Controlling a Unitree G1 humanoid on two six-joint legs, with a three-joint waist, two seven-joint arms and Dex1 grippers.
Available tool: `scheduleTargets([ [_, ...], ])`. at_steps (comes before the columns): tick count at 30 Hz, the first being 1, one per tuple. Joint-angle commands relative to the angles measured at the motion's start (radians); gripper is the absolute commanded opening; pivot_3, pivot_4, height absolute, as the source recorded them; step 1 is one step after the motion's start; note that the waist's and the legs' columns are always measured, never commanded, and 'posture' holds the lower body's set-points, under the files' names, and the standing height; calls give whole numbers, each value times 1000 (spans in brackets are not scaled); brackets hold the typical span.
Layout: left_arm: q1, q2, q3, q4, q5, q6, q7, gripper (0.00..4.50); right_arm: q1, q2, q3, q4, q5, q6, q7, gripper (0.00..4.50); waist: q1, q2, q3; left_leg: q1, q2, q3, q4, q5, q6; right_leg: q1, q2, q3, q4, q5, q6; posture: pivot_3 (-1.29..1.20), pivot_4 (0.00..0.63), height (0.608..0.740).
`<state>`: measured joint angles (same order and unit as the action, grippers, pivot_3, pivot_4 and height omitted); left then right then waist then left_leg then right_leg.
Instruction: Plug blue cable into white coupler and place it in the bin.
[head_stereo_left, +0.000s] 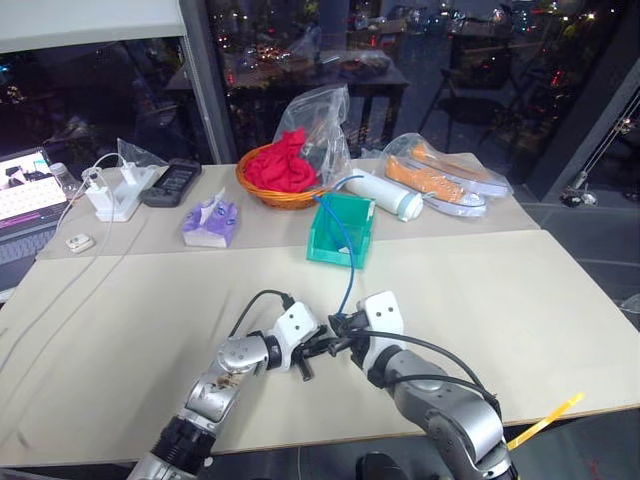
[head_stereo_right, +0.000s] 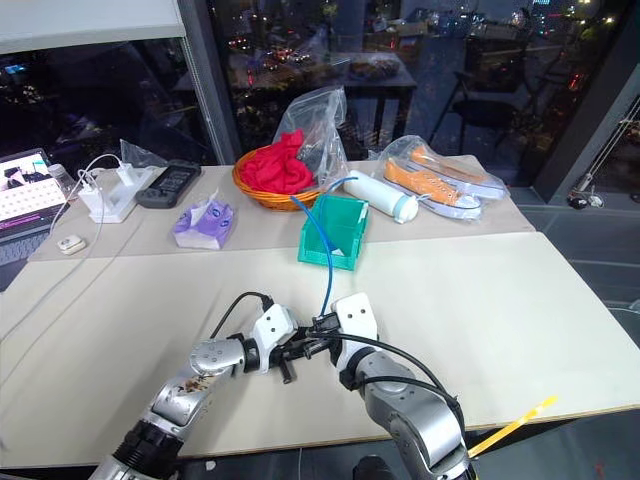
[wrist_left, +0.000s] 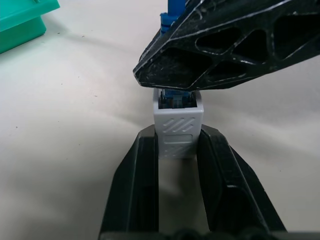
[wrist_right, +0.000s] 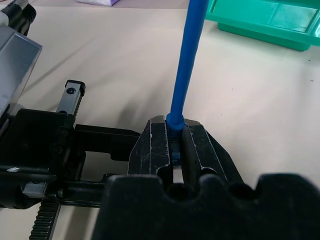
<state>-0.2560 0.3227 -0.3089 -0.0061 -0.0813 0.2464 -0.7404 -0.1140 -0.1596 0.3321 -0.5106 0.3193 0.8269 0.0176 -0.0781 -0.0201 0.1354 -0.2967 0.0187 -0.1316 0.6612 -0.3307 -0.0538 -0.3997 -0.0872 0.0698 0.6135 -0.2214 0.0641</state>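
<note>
Left gripper (wrist_left: 177, 150) is clamping the white coupler (wrist_left: 178, 127) mid-frame while your right gripper (wrist_right: 172, 150) is seating the blue cable (wrist_right: 187, 60); you're needing a straight push.

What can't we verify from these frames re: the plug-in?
- Plug seating depth: in the left wrist view the right gripper's finger covers the top of the white coupler, so the latch is hidden.
- Plug body: in the right wrist view the right gripper is clamped over the blue cable end.
- Cable's far end: it runs over the bin and out of sight behind it.
- Head views: the coupler is too small, masked by the left gripper.
</note>
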Motion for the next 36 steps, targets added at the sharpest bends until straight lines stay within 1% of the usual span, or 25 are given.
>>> scheduleTargets([
  [1,-14,-16,-3,-77,-14,-37,-7,608,59,-2,68,214,-33,91,24,0,0,0,0,1,0,0,0,0,0,1,0,0,0,0,0,0,150,723],
  [8,-18,-28,-2,-63,-16,-49,-1,608,63,0,-21,73,-18,140,43,0,8,0,0,0,0,-1,-1,0,0,0,0,0,0,0,0,0,150,723],
  [10,-17,-28,-6,-62,-15,-54,-7,1620,62,-1,-40,46,-16,150,45,0,11,0,0,-4,0,-1,0,0,0,-2,0,0,0,0,0,0,150,723],
  [11,-17,-28,-6,-63,-14,-54,-9,1911,60,0,-50,31,-15,154,45,0,13,0,0,-4,0,-1,0,0,0,-3,0,0,0,0,0,0,150,723],
  [14,-16,-31,10,-73,-25,-47,-9,3228,46,10,-91,-27,-3,164,46,0,17,1,0,-6,-1,-1,-1,0,0,-3,-2,0,-1,0,0,0,150,723],
  [15,-16,-29,20,-80,-34,-41,-11,3497,36,18,-114,-57,8,170,46,0,18,1,1,-6,-2,-1,-1,0,0,-3,-2,0,-2,-1,1,0,150,723],
  [17,-10,-19,38,-98,-44,-33,-14,3497,3,26,-172,-128,33,186,48,0,22,3,4,-6,-2,-2,-1,0,0,-5,-2,0,-2,-1,1,0,150,723],
  [20,13,4,70,-132,-56,-17,0,3497,-103,53,-341,-231,138,240,55,0,25,5,9,-8,-3,-2,-1,0,-1,-10,-3,0,-2,1,-1,0,150,723],
  [22,30,13,88,-157,-64,-7,12,3497,-199,40,-450,-246,227,302,82,0,25,8,11,-17,-4,-2,0,2,-4,-21,-5,0,-1,5,-5,0,150,723],
  [23,42,16,98,-179,-73,1,15,3497,-279,36,-518,-220,285,339,91,0,27,9,12,-22,-4,-2,0,3,-5,-26,-4,0,-1,6,-6,0,150,723],
  [24,51,17,105,-198,-81,9,19,3497,-350,31,-563,-189,319,371,95,0,27,10,14,-23,-4,-2,0,3,-5,-26,-4,0,0,6,-6,0,150,723],
  [26,69,18,119,-240,-93,27,32,3497,-523,28,-638,-62,368,429,86,0,25,13,18,-23,-4,-2,0,2,-4,-27,-4,0,0,6,-6,0,150,723],
  [28,74,14,125,-256,-94,33,49,3497,-642,26,-670,65,374,440,78,0,28,13,19,-24,-4,-2,0,2,-4,-28,-5,-1,-1,6,-6,0,150,723],
  [30,79,9,135,-271,-100,22,63,3497,-749,23,-667,234,345,395,88,0,29,14,19,-24,-4,-2,-1,1,-3,-28,-4,-1,-1,6,-6,0,150,723],
  [33,75,-8,154,-295,-109,-1,88,3497,-830,-11,-592,468,251,274,131,0,29,14,19,-25,-5,-2,-1,1,-3,-28,-5,-1,-2,6,-6,0,150,723],
  [36,56,-39,191,-319,-126,-17,128,3497,-864,-40,-525,629,177,168,175,0,31,14,19,-25,-5,-2,-1,1,-2,-28,-6,-1,-2,6,-6,0,150,723],
])
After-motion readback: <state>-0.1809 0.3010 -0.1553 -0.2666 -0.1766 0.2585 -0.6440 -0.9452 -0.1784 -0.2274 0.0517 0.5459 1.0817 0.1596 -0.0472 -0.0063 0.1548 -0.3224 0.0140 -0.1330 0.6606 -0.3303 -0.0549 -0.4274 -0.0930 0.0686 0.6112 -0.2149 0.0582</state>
